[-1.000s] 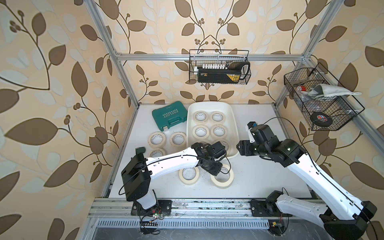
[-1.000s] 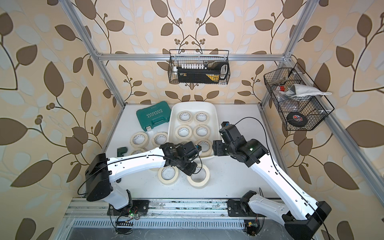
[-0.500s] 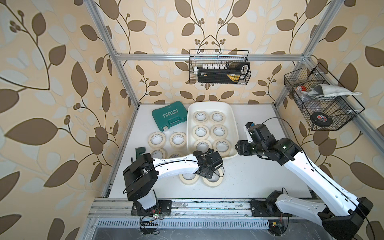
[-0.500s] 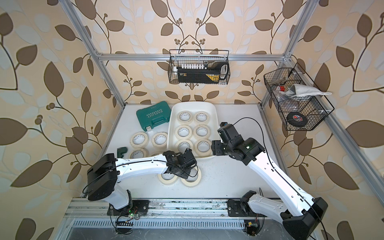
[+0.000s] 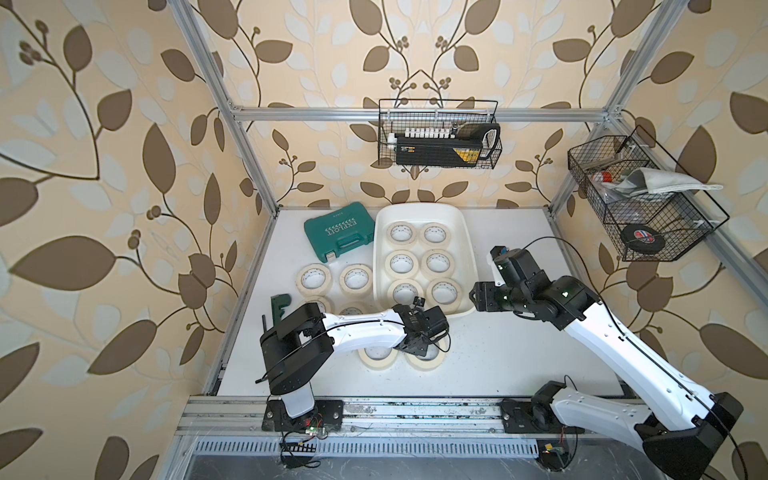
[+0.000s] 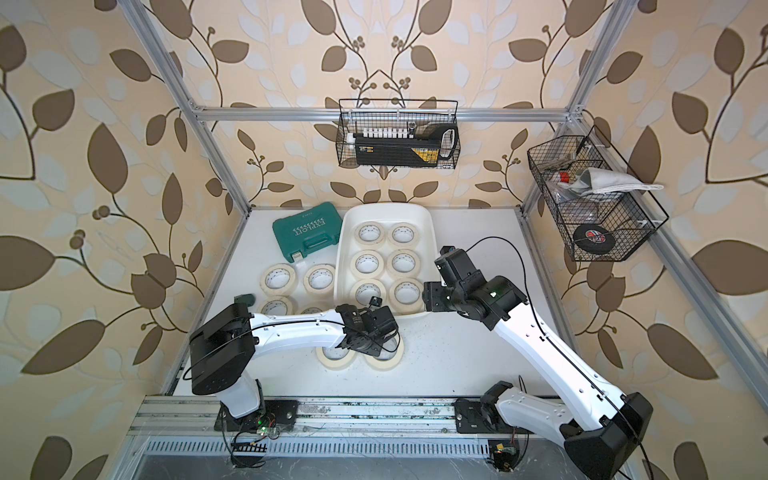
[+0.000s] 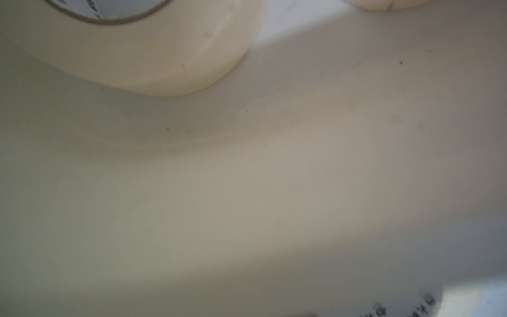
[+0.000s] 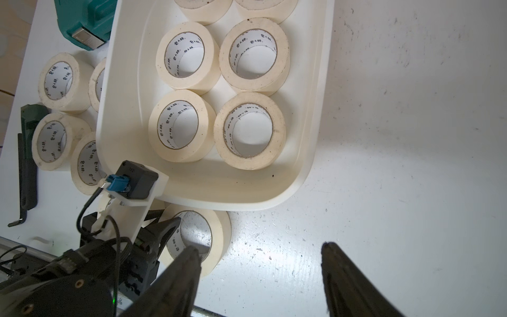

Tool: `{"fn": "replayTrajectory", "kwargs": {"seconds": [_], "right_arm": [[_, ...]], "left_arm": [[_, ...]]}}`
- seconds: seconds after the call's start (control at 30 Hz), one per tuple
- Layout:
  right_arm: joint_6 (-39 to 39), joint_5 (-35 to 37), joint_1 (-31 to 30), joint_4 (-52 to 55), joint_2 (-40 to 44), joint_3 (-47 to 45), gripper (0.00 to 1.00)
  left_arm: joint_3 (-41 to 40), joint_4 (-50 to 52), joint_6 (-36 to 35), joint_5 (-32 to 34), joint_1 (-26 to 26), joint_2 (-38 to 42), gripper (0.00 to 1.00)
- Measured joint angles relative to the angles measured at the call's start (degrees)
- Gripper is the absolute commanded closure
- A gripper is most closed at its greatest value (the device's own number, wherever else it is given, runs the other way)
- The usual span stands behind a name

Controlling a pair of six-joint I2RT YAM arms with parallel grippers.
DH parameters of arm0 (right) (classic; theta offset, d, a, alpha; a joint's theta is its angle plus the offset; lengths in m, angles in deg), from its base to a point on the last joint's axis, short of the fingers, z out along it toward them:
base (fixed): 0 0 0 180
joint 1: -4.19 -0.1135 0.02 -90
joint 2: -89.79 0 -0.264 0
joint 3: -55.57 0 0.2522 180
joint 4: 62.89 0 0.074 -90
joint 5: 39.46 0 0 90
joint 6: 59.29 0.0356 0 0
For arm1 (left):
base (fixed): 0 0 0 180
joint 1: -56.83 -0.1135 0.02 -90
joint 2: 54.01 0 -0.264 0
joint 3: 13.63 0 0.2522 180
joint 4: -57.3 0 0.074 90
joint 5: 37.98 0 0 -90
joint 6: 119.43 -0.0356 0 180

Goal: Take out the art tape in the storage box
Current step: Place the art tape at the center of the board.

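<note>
The white box (image 5: 419, 210) sits toward the back of the bench (image 5: 519, 353), just beside a green tool case (image 5: 338, 235). Six tape rolls (image 5: 401, 263) lie flat inside it in three pairs, holes up. Four more rolls (image 5: 313, 278) lie on the bench between the box and the bench's left edge. The front two of these are partly hidden under the left arm (image 5: 361, 332). Two further ones lie side by side in front of the box: the left roll (image 5: 376, 357) and the right roll (image 5: 432, 362).

The left gripper (image 5: 419, 348) is down at the right roll. In the right wrist view one finger (image 8: 167, 225) reaches over that roll's wall toward its hole. Whether the fingers pinch the wall or stand parted from it cannot be told (the left wrist view is blurred, showing only cream roll sides and bench).

The right gripper (image 8: 259, 247) hovers over bare bench just off the box's near right corner. Its fingers are spread wide, with nothing between them.
</note>
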Motion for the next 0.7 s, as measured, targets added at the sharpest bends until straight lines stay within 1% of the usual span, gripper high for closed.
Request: {"fn": "replayTrajectory", "kwargs": {"seconds": [0.07, 0.27, 0.4, 0.5, 0.6, 0.7], "right_arm": [[0.0, 0.0, 0.0, 0.0, 0.0, 0.0, 0.29], [0.0, 0.0, 0.0, 0.0, 0.0, 0.0, 0.29], [0.0, 0.0, 0.2, 0.0, 0.1, 0.0, 0.29], [0.0, -0.2, 0.3, 0.0, 0.1, 0.0, 0.29], [0.0, -0.3, 0.4, 0.0, 0.1, 0.0, 0.29], [0.0, -0.7, 0.4, 0.0, 0.1, 0.0, 0.29]], "left_arm": [[0.0, 0.4, 0.2, 0.1, 0.0, 0.1, 0.51], [2.8, 6.3, 1.5, -0.1, 0.0, 2.2, 0.45], [4.3, 9.1, 1.2, -0.1, 0.0, 8.8, 0.33], [7.7, 12.2, 0.5, 0.3, -0.6, 14.1, 0.31], [12.4, 13.7, -1.8, -0.5, -3.8, 16.9, 0.3], [16.1, 13.5, -5.6, -4.0, -10.7, 16.7, 0.3]]}}
